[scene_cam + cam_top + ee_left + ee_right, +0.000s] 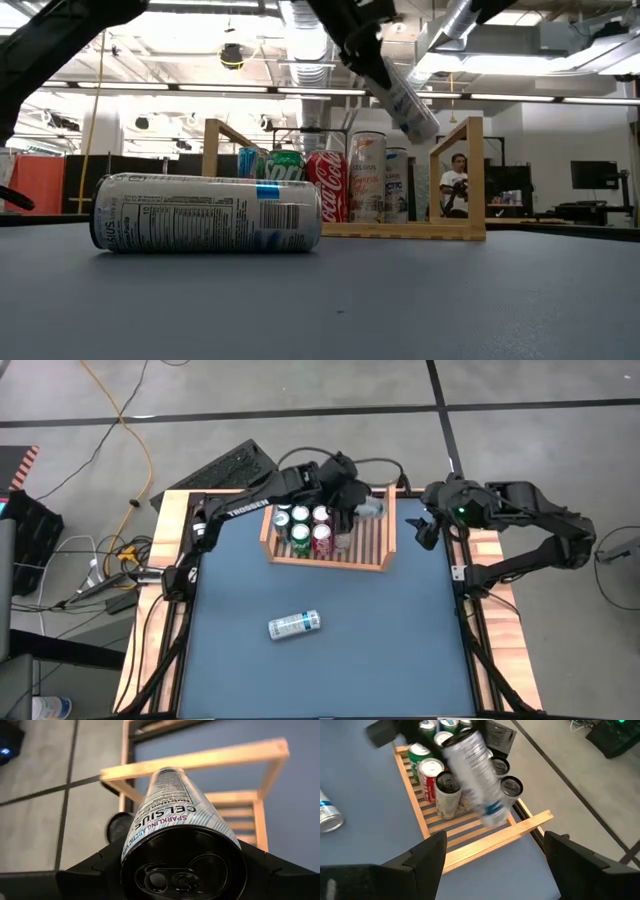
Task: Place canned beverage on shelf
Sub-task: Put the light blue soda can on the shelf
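Blue bench [330, 670] w/ shelf [383, 540] at rear. Left end effector [352, 510] is gripping Celsius can [475, 775], tilting it over the free slats (for seating beside the standing cans [302, 528]). Right end effector [490, 857] is waiting open nearby.

The left gripper [352, 503] is stretched forward over the far middle of the table, its fingers closed around a load; the right gripper [424, 530] waits near the right edge, fingers apart

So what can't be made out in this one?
- Left gripper fingertips: left wrist view, hidden behind the held can.
- Held can's label: right wrist view, motion-blurred.
- Back-row cans on the shelf: low view, hidden by front cans.
- Right gripper: low view, mostly out of frame.
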